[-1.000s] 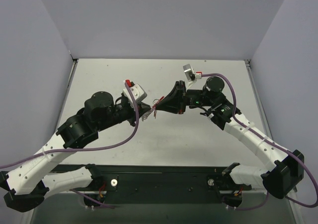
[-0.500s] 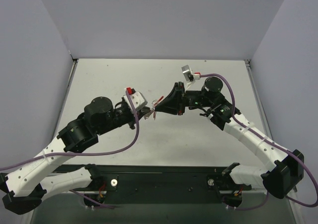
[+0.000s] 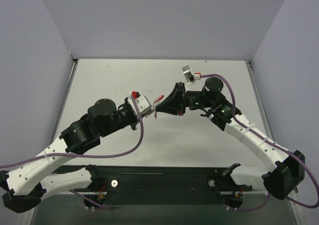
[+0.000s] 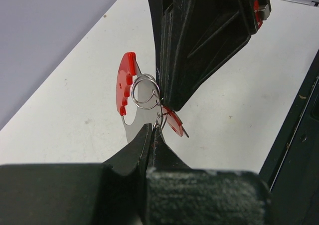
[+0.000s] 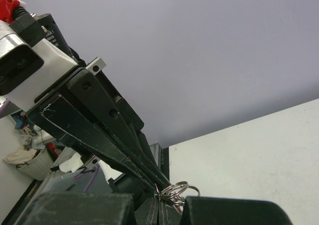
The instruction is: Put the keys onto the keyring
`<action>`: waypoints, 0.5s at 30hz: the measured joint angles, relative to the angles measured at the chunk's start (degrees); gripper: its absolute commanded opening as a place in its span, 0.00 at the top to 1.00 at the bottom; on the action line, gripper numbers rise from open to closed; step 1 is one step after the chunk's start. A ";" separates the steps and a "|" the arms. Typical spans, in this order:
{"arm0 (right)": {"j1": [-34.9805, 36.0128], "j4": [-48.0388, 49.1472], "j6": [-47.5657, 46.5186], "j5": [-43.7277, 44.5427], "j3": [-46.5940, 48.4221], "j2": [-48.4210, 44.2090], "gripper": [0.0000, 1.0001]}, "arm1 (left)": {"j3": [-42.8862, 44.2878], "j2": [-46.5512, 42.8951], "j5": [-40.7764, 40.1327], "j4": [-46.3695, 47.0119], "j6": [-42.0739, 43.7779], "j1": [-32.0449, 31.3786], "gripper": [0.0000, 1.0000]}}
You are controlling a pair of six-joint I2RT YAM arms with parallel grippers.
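Turned slightly since 1 s ago: L gripper (image 3: 151, 110), now brought tip-to-tip w/ R gripper (image 3: 160, 104). Both are clenched: L on keys (image 4: 173, 123), R on keyring (image 4: 124, 83).

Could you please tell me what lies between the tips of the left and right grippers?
In the left wrist view, small silver wire rings of the red-and-grey keyring and a small red plastic tag fill the gap.
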 measured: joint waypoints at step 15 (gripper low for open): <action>-0.04 -1.77 -1.07 1.18 0.00 0.00 1.00 | 0.00 1.95 -7.08 0.02 2.82 -3.48 1.00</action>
